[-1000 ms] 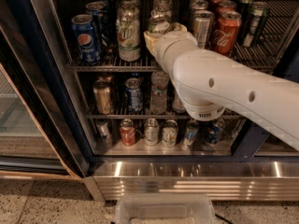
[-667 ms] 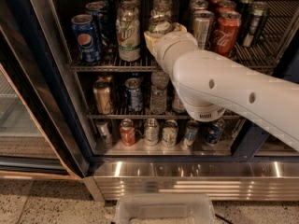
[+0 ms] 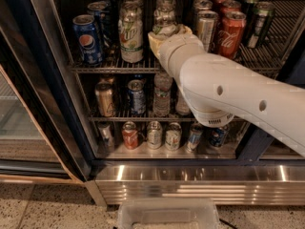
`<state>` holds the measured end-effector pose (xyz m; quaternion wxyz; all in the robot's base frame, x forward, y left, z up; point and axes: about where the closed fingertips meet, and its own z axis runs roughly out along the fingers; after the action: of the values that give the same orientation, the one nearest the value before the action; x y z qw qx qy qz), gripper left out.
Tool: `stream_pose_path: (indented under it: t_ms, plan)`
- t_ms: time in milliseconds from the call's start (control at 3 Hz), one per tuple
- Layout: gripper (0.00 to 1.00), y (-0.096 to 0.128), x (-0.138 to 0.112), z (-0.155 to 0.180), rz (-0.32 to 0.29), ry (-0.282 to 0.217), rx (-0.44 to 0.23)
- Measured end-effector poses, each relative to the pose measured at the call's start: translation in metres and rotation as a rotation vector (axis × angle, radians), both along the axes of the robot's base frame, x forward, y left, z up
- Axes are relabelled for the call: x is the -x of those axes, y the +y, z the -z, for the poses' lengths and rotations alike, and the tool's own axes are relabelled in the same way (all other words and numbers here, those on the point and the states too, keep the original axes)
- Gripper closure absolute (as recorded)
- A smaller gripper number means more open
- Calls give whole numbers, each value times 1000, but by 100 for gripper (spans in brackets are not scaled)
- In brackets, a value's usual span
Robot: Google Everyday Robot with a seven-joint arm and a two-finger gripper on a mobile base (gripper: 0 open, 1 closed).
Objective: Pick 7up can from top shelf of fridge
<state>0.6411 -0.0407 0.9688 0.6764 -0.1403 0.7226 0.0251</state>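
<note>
In the camera view, the white arm (image 3: pixel 238 97) reaches into the fridge (image 3: pixel 190 180). Its hand (image 3: pixel 164 36) sits at the front of the top shelf (image 3: pixel 109 67), right against a pale can (image 3: pixel 164 19) that rises just behind it. The hand is closed, but whether it holds that can cannot be told. A 7up can (image 3: pixel 131 35) stands upright just left of the hand, between it and a Pepsi can (image 3: pixel 87 39). A Coca-Cola can (image 3: pixel 230 32) stands to the right.
</note>
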Motion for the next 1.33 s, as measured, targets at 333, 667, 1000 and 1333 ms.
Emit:
stream_pose_path:
  t_ms: [333,667,1000,1333]
  plan:
    - [100,0,0,0,-1,0,0]
    - [100,4,0,-1,-11,-1,-1]
    - [100,1,-13,-21,-36,-13,-27]
    - [100,1,-12,-25,-45,-16,-33]
